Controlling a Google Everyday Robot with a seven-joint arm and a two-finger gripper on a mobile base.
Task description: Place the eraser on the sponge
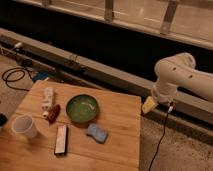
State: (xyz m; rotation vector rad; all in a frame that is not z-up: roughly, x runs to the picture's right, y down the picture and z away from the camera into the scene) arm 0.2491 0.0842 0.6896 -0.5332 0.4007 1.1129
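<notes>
Camera view: eraser runs near-to-far beside sponge; tool right of table, state unclear.

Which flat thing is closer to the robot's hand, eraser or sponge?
The light-blue sponge. It lies right of the long grey eraser, on the side where the hand hangs beyond the table edge.

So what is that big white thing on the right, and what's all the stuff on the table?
That is a robot's arm. Its gripper, the robot's hand, hangs off to the right of the wooden table. One camera looks down from above. On the table are a green bowl, a light-blue sponge, a long eraser, a white bottle, a dark red object and a cup. The eraser lies on the wood, apart from the sponge, so nobody holds it.
</notes>
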